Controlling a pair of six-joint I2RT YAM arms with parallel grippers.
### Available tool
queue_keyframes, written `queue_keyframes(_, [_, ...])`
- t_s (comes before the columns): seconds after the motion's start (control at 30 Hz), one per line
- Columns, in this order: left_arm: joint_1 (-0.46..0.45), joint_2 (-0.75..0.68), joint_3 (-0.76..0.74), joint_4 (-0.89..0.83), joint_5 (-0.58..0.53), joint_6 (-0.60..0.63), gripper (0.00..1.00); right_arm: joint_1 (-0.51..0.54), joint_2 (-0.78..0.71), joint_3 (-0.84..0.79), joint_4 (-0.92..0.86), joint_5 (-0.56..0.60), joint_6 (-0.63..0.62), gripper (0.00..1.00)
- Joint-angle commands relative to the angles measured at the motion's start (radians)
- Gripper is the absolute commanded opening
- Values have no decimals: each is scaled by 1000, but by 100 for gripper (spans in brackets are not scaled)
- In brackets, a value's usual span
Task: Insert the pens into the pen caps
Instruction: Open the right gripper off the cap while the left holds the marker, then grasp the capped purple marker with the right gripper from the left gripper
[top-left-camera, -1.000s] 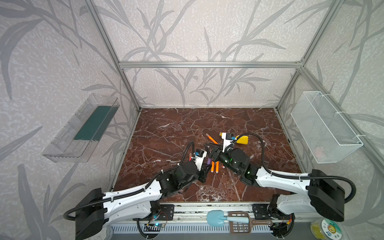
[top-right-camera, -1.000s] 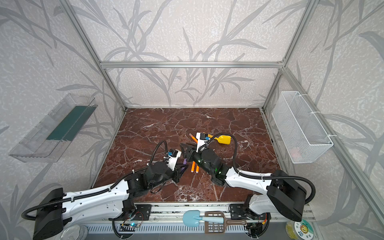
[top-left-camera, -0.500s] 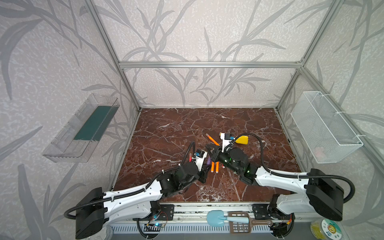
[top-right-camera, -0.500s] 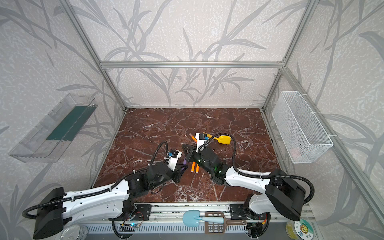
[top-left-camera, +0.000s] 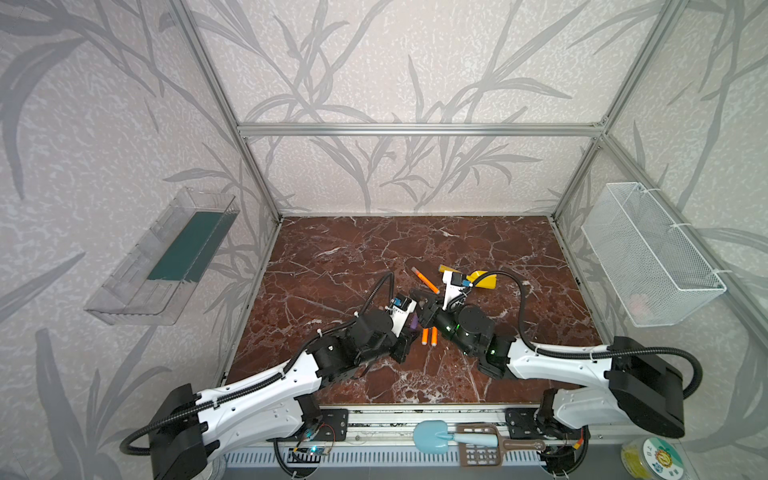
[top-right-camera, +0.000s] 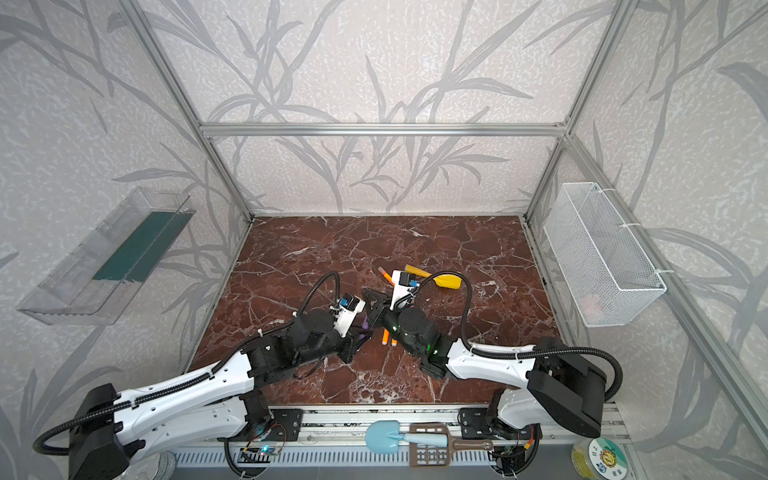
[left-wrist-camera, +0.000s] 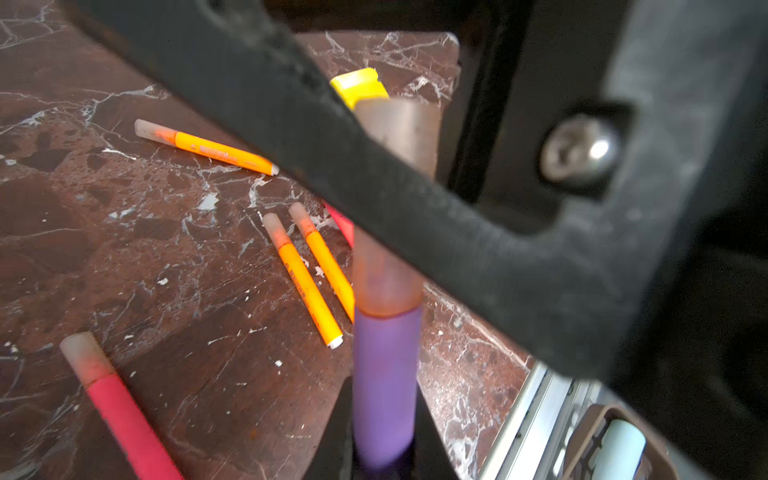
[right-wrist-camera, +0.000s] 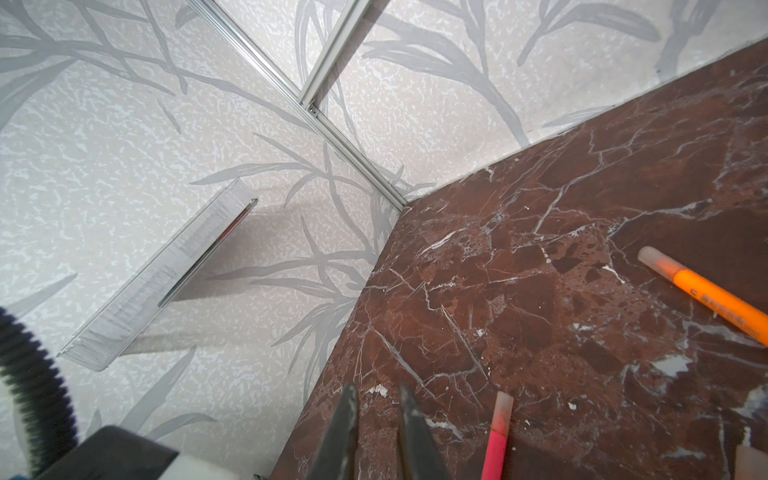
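Note:
My left gripper is shut on the purple pen, which stands up from its jaws with a translucent pen cap on its tip. My right gripper is partly open and nothing shows between its tips; one black finger crosses in front of that cap. In both top views the two grippers meet mid-table, left and right. On the floor lie capped pens: one orange, two orange side by side, one red-pink and another red-pink.
A yellow toy scoop lies behind the right wrist. A clear tray hangs on the left wall and a white wire basket on the right wall. A blue scoop and a brown tool sit on the front rail.
The right gripper's jaws still stand apart. Both arms have stayed almost in place at the middle of the table, and the left still holds the purple pen.

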Motion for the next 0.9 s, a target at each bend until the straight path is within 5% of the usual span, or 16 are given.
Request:
queue_keyframes(0.0, [54,8,123,195,-344,8,0,134,-9,-27,-217,-76,71,0])
queue_keyframes(0.17, [55,23,191,169,-344,16,0,145,-20,-41,-223,-50,68,0])
queue_keyframes(0.33, [139,41,226,198,-42,-51,0,147,32,-138,114,-143,-27,0])
queue_keyframes(0.43, [160,51,252,186,31,-68,0,152,49,-130,133,-174,-45,0])
queue_keyframes(0.6, [167,45,265,164,27,-55,0,178,40,-129,130,-138,-75,0])
queue_keyframes(0.87, [151,31,205,163,-16,-9,0,180,-75,-91,-140,44,-46,0])
